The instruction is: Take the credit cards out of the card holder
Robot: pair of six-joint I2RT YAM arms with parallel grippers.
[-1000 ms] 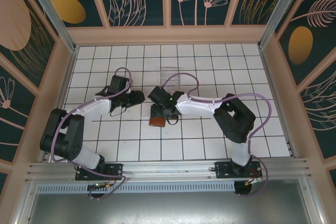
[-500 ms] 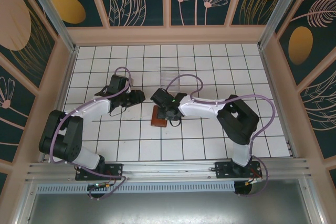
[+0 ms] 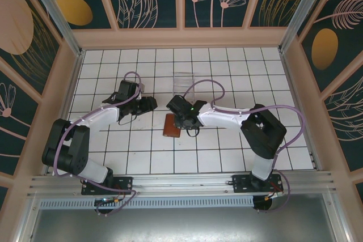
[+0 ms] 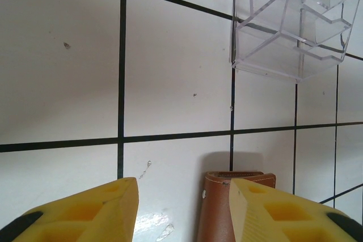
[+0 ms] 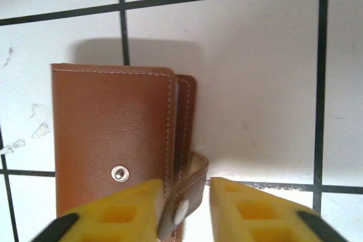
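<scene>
The brown leather card holder (image 3: pixel 172 127) lies folded shut on the white tiles, a metal snap stud on its cover (image 5: pixel 108 134). Its loose snap tab (image 5: pixel 180 212) sticks up at the right edge. My right gripper (image 5: pixel 187 188) is over the holder's right edge, jaws narrowed round that tab, the left pad pressed to it. My left gripper (image 4: pixel 182 208) hangs open just left of the holder (image 3: pixel 148 105), and the holder's brown corner (image 4: pixel 218 208) shows behind its right finger. The credit cards are hidden inside the closed holder.
A clear plastic box (image 3: pixel 182 80) with compartments stands about one tile behind the holder, also seen in the left wrist view (image 4: pixel 295 26). Raised tan walls ring the tiled floor. Both arms' purple cables loop above the work area.
My right gripper's jaws have closed in from wide to narrow round the snap tab, and the arm has shifted slightly right. The left arm and the holder have stayed put.
</scene>
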